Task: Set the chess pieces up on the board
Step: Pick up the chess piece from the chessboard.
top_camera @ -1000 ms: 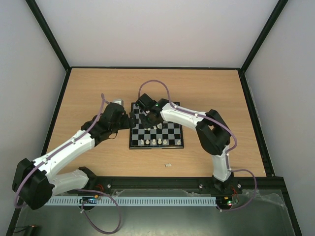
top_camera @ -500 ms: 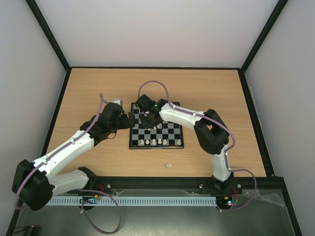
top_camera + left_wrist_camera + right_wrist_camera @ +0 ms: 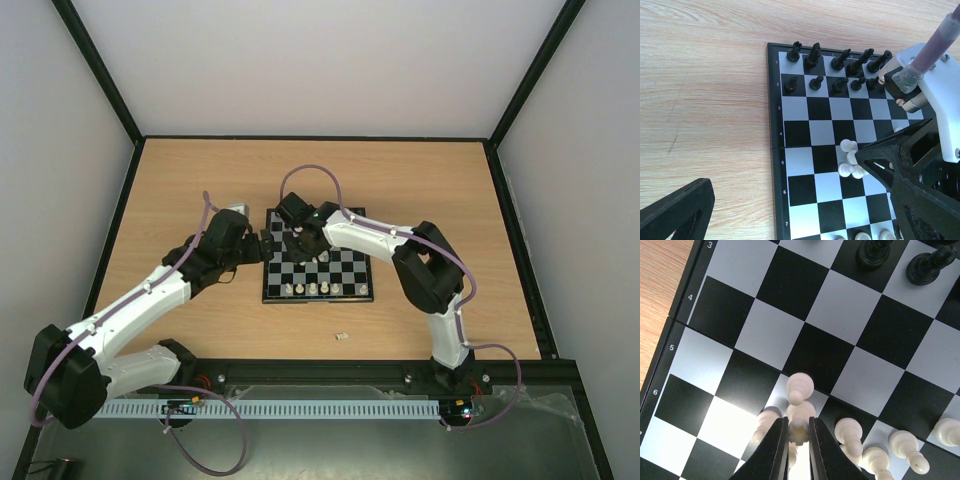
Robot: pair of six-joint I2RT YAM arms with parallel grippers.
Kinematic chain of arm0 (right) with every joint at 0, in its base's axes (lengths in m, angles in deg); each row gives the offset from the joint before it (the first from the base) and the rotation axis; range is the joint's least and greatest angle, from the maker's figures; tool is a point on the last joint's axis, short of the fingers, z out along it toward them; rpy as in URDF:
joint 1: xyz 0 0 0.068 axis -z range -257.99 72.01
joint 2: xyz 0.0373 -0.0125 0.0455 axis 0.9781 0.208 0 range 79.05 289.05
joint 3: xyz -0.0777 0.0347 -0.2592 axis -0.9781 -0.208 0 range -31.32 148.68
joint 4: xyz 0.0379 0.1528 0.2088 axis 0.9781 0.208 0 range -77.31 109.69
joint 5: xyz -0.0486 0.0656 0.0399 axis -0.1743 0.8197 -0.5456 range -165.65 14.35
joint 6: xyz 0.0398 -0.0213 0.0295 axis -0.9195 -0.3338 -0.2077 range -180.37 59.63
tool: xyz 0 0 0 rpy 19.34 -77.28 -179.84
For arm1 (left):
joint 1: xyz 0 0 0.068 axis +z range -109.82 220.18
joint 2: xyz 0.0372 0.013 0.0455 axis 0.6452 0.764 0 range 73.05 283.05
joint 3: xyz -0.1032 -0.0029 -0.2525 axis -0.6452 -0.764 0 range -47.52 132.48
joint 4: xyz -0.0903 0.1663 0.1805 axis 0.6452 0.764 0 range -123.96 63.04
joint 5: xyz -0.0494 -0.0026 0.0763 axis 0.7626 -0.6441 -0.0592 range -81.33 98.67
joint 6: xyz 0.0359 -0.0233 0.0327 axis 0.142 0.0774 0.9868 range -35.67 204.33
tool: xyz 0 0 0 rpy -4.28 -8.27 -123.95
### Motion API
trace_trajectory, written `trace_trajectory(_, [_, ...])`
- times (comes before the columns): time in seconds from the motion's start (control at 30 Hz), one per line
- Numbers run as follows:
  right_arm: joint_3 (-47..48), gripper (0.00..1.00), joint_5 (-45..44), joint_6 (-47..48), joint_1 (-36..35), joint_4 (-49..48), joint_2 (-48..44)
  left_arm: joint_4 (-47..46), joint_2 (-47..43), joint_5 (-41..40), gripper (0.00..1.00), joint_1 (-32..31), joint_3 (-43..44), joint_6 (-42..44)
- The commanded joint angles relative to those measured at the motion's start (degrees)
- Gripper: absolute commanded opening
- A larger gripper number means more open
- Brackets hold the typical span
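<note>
The board [image 3: 340,270] lies mid-table. My right gripper [image 3: 303,243] hangs over its middle, shut on a cream-white piece [image 3: 799,429] between its fingertips [image 3: 780,440], within a cluster of white pieces [image 3: 800,385], some tipped over. That cluster also shows in the left wrist view [image 3: 847,159]. Black pieces [image 3: 840,60] stand in two rows at the board's far end and show in the right wrist view [image 3: 874,252]. A few white pieces [image 3: 312,289] stand along the near edge. My left gripper [image 3: 785,172] is open wide and empty, low over the board's left part [image 3: 805,190].
One small white piece [image 3: 340,336] lies on the wooden table in front of the board. The right arm's white link and purple cable [image 3: 935,55] cross over the board's right side. Black-framed walls [image 3: 120,215] enclose the table.
The right arm has shifted very slightly over the board, its gripper still shut on the white piece. The left arm has barely moved.
</note>
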State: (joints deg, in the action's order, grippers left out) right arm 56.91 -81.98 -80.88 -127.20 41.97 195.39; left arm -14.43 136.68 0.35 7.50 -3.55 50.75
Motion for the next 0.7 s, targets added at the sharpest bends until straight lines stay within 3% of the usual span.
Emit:
trace_trajectory(0.0, [0.98,0.09,-0.57,0.29,-0.43,3.14,-0.01,-0.63,-1.47,0.48,0.99,0.59,-0.46,0.7])
trace_trajectory(0.67, [-1.5,0.08,-1.76,0.12,-2.36,3.72,-10.51,1.5,-9.68,0.28,1.0,0.53,0.42,-0.21])
